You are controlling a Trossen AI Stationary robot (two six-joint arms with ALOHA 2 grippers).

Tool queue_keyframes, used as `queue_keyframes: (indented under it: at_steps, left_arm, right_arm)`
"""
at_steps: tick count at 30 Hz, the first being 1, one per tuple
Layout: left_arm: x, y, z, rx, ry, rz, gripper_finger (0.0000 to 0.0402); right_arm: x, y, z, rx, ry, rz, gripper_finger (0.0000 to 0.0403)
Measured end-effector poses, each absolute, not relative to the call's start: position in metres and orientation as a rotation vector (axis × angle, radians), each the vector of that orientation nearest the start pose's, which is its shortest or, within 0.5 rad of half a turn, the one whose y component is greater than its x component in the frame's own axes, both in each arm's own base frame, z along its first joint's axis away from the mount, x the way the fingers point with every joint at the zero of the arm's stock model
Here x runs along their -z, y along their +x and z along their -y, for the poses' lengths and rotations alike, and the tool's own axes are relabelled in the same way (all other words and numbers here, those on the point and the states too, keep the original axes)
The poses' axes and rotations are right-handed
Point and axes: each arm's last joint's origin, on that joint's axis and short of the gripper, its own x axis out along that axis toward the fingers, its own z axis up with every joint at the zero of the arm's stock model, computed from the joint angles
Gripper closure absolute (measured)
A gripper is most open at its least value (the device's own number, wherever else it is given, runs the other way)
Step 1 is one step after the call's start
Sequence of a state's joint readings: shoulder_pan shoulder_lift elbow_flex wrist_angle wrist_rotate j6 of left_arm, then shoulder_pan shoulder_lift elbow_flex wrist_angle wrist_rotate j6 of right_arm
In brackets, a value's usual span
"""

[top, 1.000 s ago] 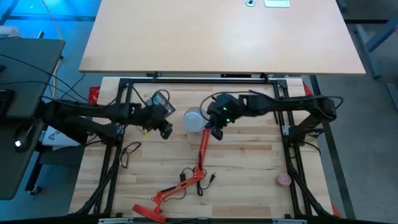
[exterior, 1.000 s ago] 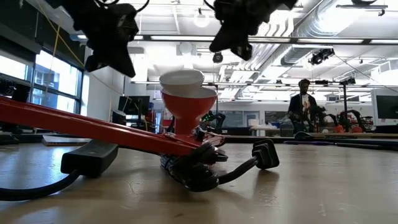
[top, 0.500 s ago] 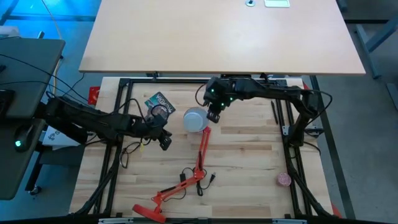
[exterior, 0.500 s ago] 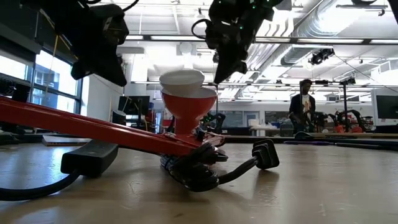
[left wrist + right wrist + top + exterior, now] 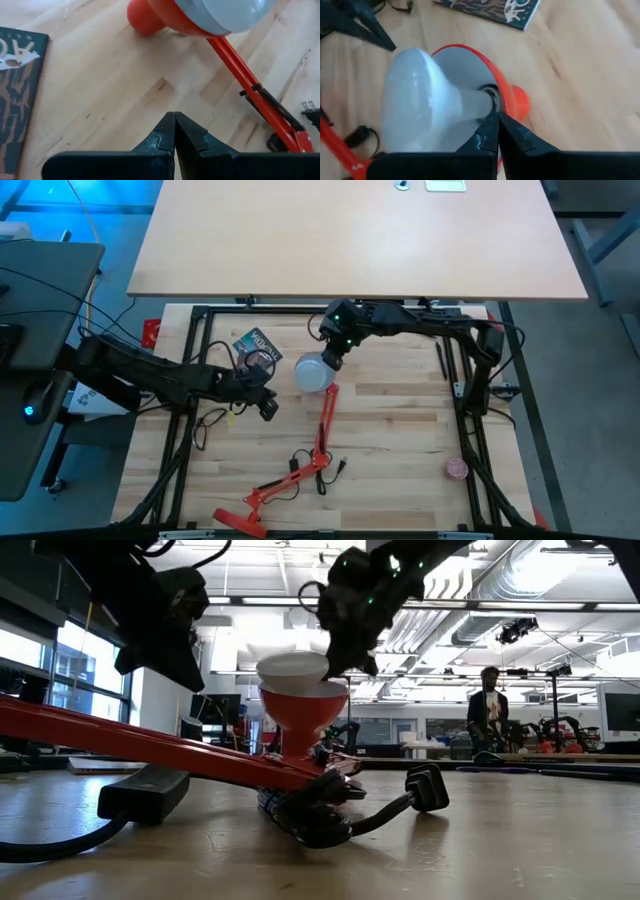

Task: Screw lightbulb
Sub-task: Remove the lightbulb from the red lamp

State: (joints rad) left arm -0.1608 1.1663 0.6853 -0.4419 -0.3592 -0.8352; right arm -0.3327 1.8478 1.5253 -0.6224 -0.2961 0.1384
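Near the centre of the high view, the lightbulb (image 5: pixel 313 372) sits in the red lamp shade (image 5: pixel 492 80) at the head of the red desk lamp (image 5: pixel 300 460), whose arm runs down toward the lower left of the frame. In the right wrist view the bulb's neck enters the shade's socket, and the dome points away from it.

The right gripper (image 5: pixel 334 358) is just at the bulb's upper right edge in the high view. Its 2 fingers are pressed together with nothing between them. Their tips lie at the bulb's neck, where it meets the socket; whether they touch it cannot be told.

The left gripper (image 5: pixel 266 407) is to the lower left of the bulb in the high view, apart from it. Its jaws are also fully closed and empty, pointing across bare wood toward the shade.

A dark printed booklet (image 5: pixel 256 344) lies on the wooden table (image 5: pixel 400 440), left of the bulb. In the low view a person (image 5: pixel 488 710) stands in the room at the right.
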Motion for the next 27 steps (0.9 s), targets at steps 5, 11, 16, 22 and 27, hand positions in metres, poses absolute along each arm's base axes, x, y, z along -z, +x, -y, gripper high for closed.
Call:
queue_keyframes:
  at_steps: [5,11,16,22,27]
  left_arm:
    - [-0.207,0.219,0.026,-0.535,-0.564,-0.765,0.0402]
    - [-0.21,0.223,0.027,-0.513,-0.589,-0.724,0.0402]
    - [-0.21,0.223,0.027,-0.509,-0.606,-0.727,0.0402]
    - [-0.21,0.223,0.029,-0.484,-0.576,-0.733,0.0402]
    - [-0.21,0.223,0.03,-0.468,-0.574,-0.743,0.0402]
  right_arm:
    - [-0.246,0.387,0.134,0.105,0.448,-0.884,0.0403]
    - [-0.23,0.392,0.159,0.183,0.536,-0.849,0.0403]
    - [-0.203,0.395,0.182,0.28,0.684,-0.847,0.0403]
    - [-0.199,0.397,0.2,0.269,0.802,-0.751,0.0403]
    - [-0.22,0.387,0.207,0.274,0.786,-0.691,0.0403]
